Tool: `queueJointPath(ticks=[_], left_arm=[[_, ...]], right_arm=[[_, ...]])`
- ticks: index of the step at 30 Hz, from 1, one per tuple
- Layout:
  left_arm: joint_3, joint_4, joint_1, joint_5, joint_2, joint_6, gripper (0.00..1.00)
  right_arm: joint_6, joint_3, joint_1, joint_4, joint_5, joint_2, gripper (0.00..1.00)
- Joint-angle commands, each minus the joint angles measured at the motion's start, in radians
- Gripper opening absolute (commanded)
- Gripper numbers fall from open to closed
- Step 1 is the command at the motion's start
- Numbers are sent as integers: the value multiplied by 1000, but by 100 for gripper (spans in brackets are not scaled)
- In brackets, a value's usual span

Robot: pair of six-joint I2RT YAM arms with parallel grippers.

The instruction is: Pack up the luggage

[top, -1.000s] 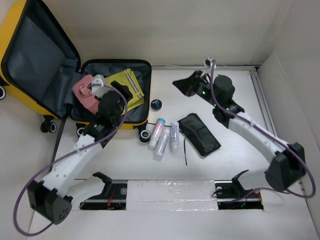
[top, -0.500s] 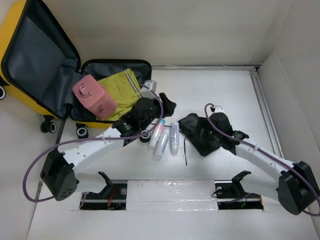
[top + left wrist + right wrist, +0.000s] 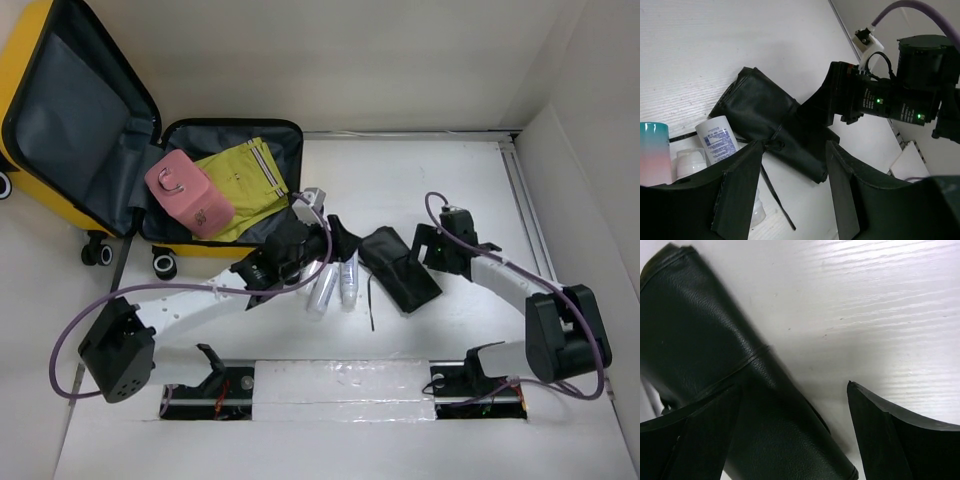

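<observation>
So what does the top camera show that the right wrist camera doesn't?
Only the top view: the open yellow luggage, the pink case and yellow-green cloth inside it, the bottles. Only the right wrist: the black pouch's grain and raised seam. Both: that pouch on the white table, beside the open right pincer.

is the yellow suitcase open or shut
Open: the suitcase lid is swung back, grey lining showing, with a pink case and yellow-green cloth inside.

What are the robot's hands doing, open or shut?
Left gripper: open, holding nothing.
Right gripper: open at the black pouch, holding nothing.
</observation>
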Motion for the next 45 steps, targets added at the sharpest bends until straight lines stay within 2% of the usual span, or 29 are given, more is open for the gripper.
queueJointPath(ticks=[1,3,5,6,7,10,11,14,19,21,25,31,33,37,42,45], left_arm=[[-19,81,-5,23,-52,15,49],[-19,81,-5,-2,-64,27,49],[-19,81,-5,-11,-78,36,49],[-28,81,-5,-11,-94,37,49],[-28,81,-5,-20,-109,37,49],[-39,81,-5,-31,-136,46,49],[-39,81,-5,-43,-137,46,49],[-39,61,-5,-52,-158,55,49],[-19,52,-5,-52,-158,64,49],[-10,52,4,-52,-167,64,49],[21,43,15,-71,-212,64,49],[41,34,24,-172,-356,64,49],[41,43,24,-224,-406,64,49],[32,14,24,-279,-517,53,50],[23,-29,24,-304,-603,44,50],[23,-61,24,-330,-603,44,50]], right_arm=[[-76,46,-36,52,-238,33,91],[-94,46,-67,52,-346,74,88],[-104,46,-82,52,-400,137,78],[-104,36,-91,69,-474,155,69],[-104,35,-105,81,-513,185,55],[-69,-19,-134,141,-589,194,29],[-59,-30,-145,150,-589,183,11],[-45,-49,-177,151,-526,86,0],[-12,11,-200,42,-437,-145,0],[-12,90,-190,8,-400,-236,0],[34,247,-115,-15,-380,-280,0],[129,462,85,184,-380,-148,0],[168,520,132,279,-391,-59,0],[206,701,247,361,-372,126,0],[296,882,295,476,-377,347,0],[346,966,320,509,-343,438,0]])
